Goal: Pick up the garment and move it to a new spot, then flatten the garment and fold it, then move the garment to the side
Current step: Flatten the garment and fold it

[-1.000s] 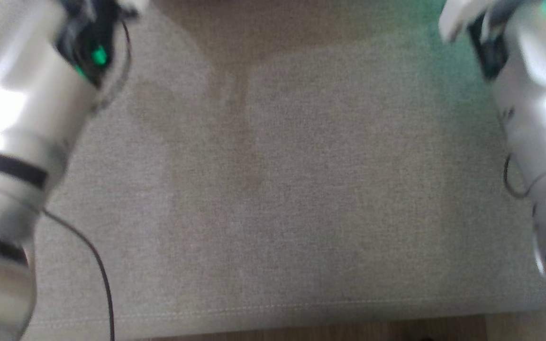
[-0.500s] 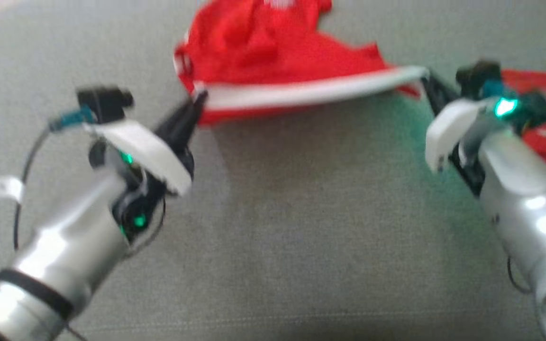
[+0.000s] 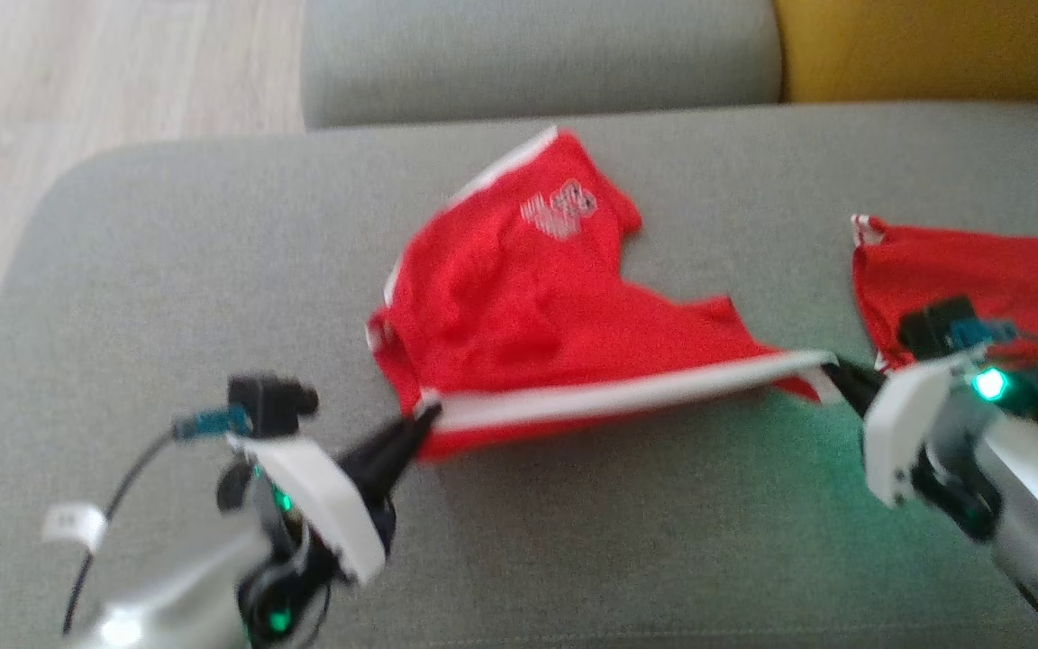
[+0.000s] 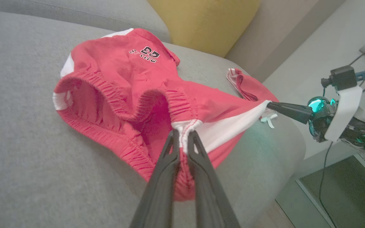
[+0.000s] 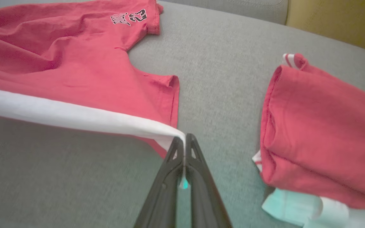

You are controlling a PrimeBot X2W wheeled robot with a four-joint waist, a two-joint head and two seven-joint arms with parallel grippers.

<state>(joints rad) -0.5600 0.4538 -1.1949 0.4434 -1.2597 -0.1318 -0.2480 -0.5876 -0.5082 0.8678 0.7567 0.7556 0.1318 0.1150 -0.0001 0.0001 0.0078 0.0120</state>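
A pair of red shorts (image 3: 528, 306) with a white side stripe and a printed logo lies partly on the grey sofa seat (image 3: 213, 270). My left gripper (image 3: 424, 419) is shut on the elastic waistband corner (image 4: 184, 128). My right gripper (image 3: 834, 368) is shut on the hem end of the white stripe (image 5: 182, 137). The stripe edge is pulled taut between the two grippers and held slightly above the cushion, while the far leg with the logo (image 5: 128, 17) rests on the seat.
A folded red garment (image 3: 969, 270) lies on the seat to the right, atop something pale (image 5: 293, 205). A yellow cushion (image 3: 924, 45) and the grey backrest (image 3: 537, 54) stand behind. Wooden floor (image 3: 77, 81) lies beyond the sofa's left edge.
The head camera has tilted up, bringing shorts, backrest and floor into view. Both grippers keep their hold on the stretched stripe edge.
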